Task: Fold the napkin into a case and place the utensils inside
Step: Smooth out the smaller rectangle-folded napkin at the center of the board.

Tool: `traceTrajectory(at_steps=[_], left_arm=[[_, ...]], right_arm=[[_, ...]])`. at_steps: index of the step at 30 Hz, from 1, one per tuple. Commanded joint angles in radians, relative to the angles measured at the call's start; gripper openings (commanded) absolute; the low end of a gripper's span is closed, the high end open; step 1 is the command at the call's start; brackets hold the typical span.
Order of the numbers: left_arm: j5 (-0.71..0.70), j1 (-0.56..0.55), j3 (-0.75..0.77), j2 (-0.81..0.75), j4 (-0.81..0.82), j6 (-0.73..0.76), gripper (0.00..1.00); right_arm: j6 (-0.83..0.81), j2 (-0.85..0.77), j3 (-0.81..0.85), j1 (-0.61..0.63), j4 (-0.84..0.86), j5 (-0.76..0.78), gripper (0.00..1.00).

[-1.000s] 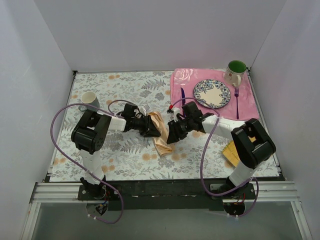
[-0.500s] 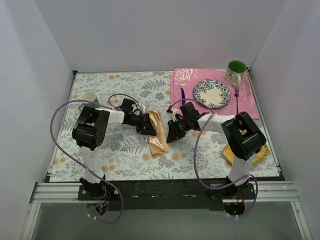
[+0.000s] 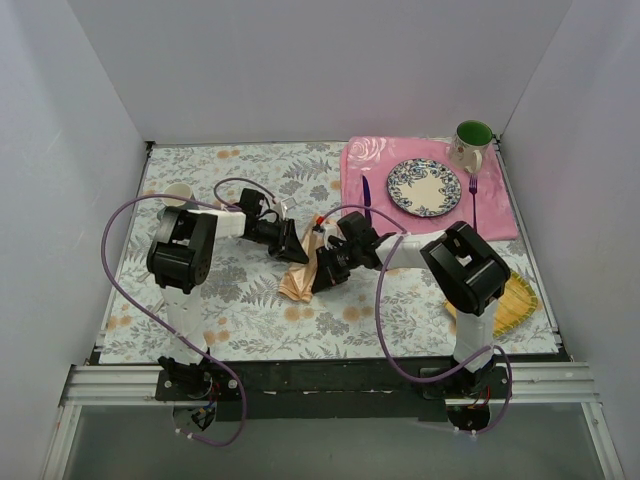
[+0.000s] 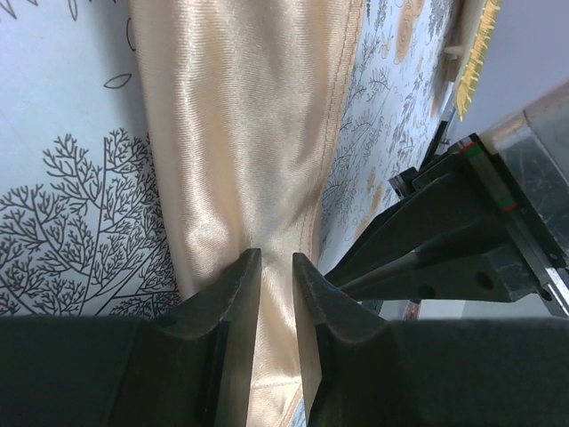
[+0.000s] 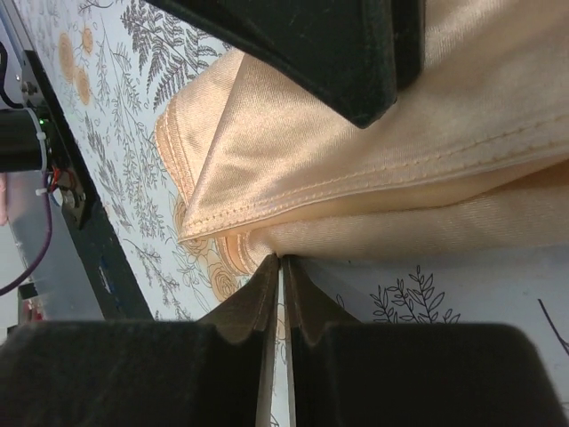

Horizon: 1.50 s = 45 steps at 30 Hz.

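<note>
The peach-orange napkin (image 3: 300, 278) lies folded into a narrow strip on the floral tablecloth, between my two grippers. My left gripper (image 3: 292, 246) is part open on its far end; cloth fills the gap between the fingers in the left wrist view (image 4: 276, 260), with the napkin (image 4: 240, 133) stretching away. My right gripper (image 3: 326, 272) is shut, its tips pinching the napkin's lower folded edge (image 5: 281, 260); the napkin (image 5: 400, 151) fills that view. The dark purple knife (image 3: 366, 193) lies left of the plate and the purple fork (image 3: 473, 200) right of it. No finished case shows.
A patterned plate (image 3: 425, 187) sits on the pink placemat (image 3: 490, 215), with a green-lined mug (image 3: 472, 142) behind. A white cup (image 3: 178, 192) stands far left. A yellow woven mat (image 3: 512, 302) lies at the right, partly under the right arm.
Both grippers have moved left with the napkin, which now lies shorter and more bunched. The right arm swung left, uncovering more of the yellow mat.
</note>
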Motion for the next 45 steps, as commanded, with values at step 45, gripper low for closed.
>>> traceTrajectory(at_steps=[45], left_arm=[[0.271,0.128,-0.311,-0.298,0.370,-0.363,0.42]], right_arm=[[0.305,0.146,0.030,-0.045,0.084,0.043,0.24]])
